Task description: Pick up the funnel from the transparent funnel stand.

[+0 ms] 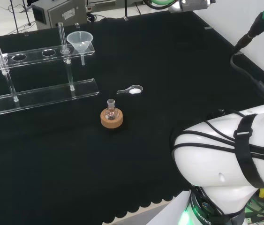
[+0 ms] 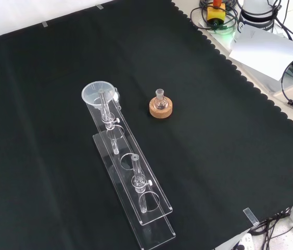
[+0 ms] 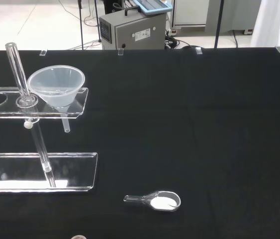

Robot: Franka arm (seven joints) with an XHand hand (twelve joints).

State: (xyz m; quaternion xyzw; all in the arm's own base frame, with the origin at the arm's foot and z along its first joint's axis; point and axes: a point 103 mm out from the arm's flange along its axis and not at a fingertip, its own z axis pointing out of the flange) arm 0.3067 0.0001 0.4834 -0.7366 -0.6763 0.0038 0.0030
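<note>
Head view crops the clear funnel stand (image 1: 42, 96) at the left edge; the translucent funnel (image 1: 80, 42) sits upright in its end hole. Hand's state: cannot tell.

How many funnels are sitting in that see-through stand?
1. The clear plastic funnel sits in the end hole of the transparent funnel stand, nearest the small flask on its cork ring.

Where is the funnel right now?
In the head view the funnel sits in the end hole at the right of the transparent funnel stand, upper left, beyond the flask on its cork ring.
</note>
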